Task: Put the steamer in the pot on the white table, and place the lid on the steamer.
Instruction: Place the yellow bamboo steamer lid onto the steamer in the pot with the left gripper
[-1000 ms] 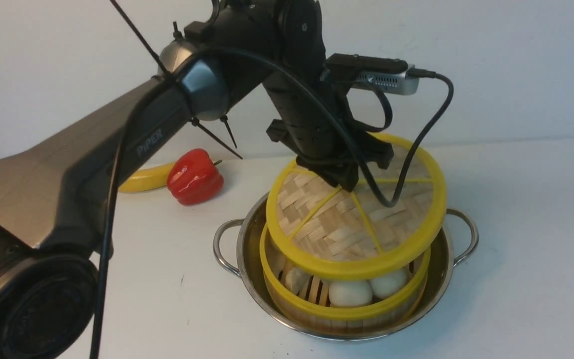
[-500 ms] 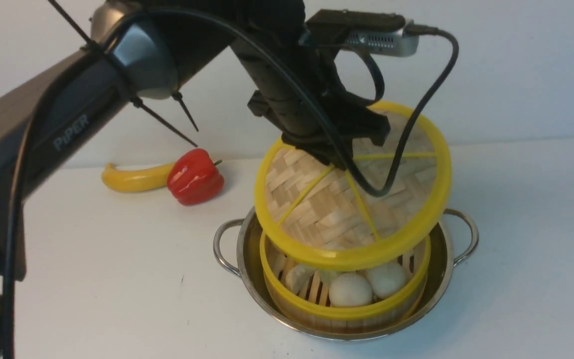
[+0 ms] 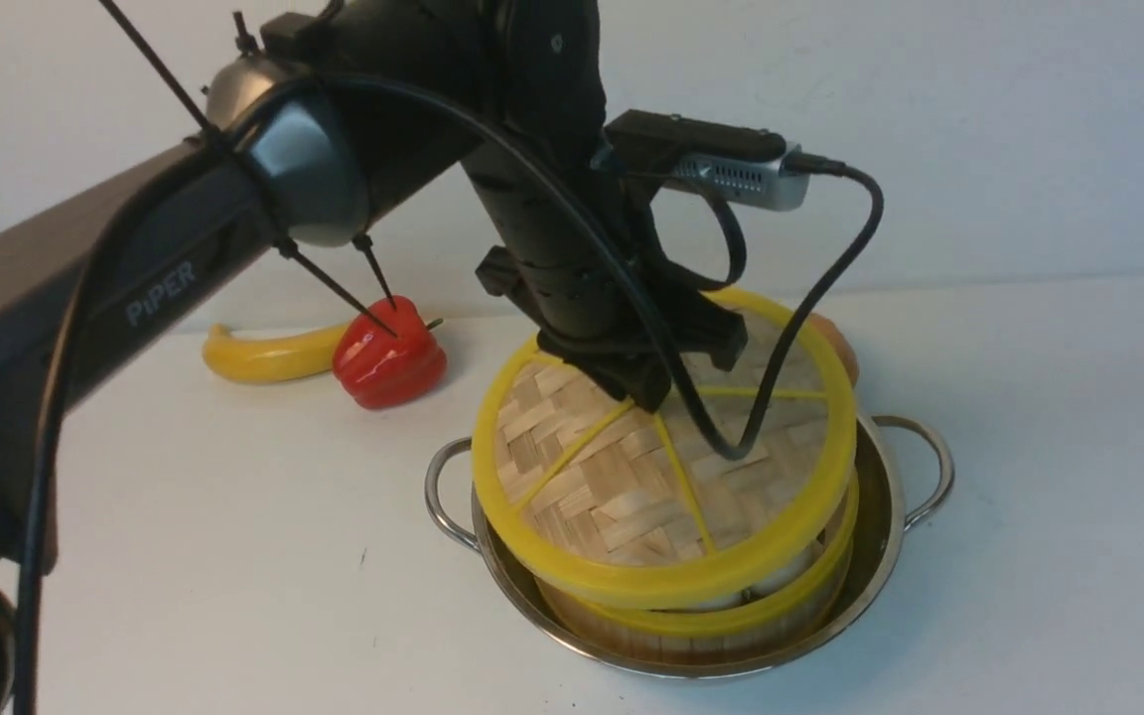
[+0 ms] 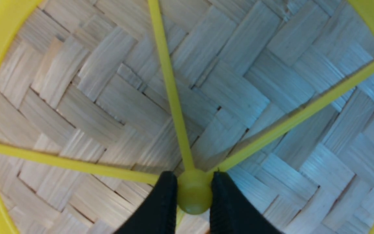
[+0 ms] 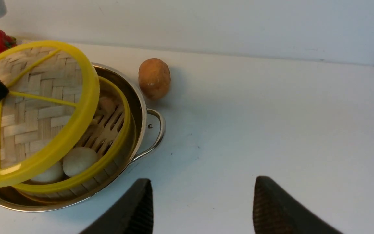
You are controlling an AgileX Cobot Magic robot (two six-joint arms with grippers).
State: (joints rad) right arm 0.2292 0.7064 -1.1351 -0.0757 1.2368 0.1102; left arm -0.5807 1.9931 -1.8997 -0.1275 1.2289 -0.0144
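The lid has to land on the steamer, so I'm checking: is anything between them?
Nothing visible does. The lid, gripped at its centre by the left gripper, hangs tilted just above the steamer in the pot. Only the buns lie beneath it, inside the steamer.

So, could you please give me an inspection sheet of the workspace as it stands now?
Surface: white table, a few tiny dark specks.
Job's things: steamer sits in pot; lid tilted over it, not seated.
Clutter: red pepper and banana left of pot; brown potato-like item behind it.
Tools: left tool shut on lid's centre; right tool open, empty.
Cables: black cable loops above lid.
Surroundings: plain wall; nothing else seen.
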